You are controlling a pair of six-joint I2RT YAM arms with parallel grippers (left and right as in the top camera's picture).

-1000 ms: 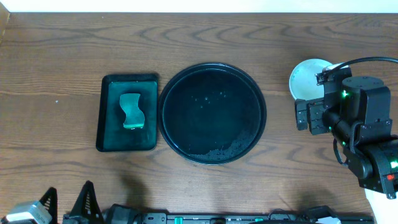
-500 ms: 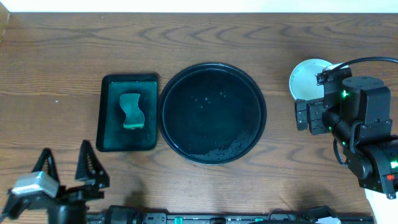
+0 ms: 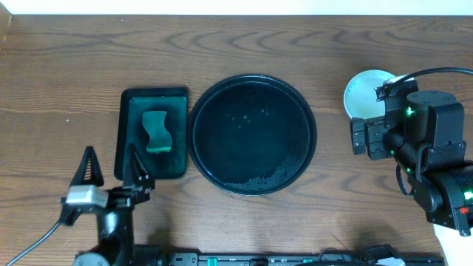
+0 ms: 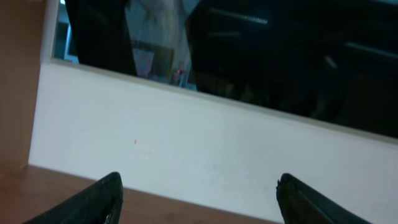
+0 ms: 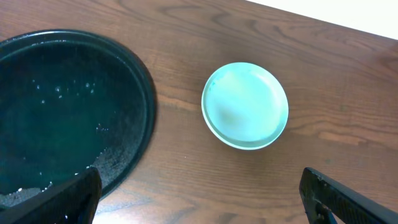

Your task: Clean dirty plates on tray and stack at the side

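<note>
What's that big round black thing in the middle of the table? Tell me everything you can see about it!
It is a big round tray, shiny black, with a low raised rim. It lies flat on the brown wooden table. No plates are on it, only a few pale specks near the middle and a curved band of grainy bits along the front right rim. A green rectangular tray sits close against its left side; whether they touch is unclear.

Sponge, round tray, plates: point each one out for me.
sponge [image 3: 155, 131], overhead view, middle of its top.
round tray [image 3: 247, 144], overhead view, bare floor near its centre.
plates [image 5: 245, 104], right wrist view, middle of the top plate.
</note>
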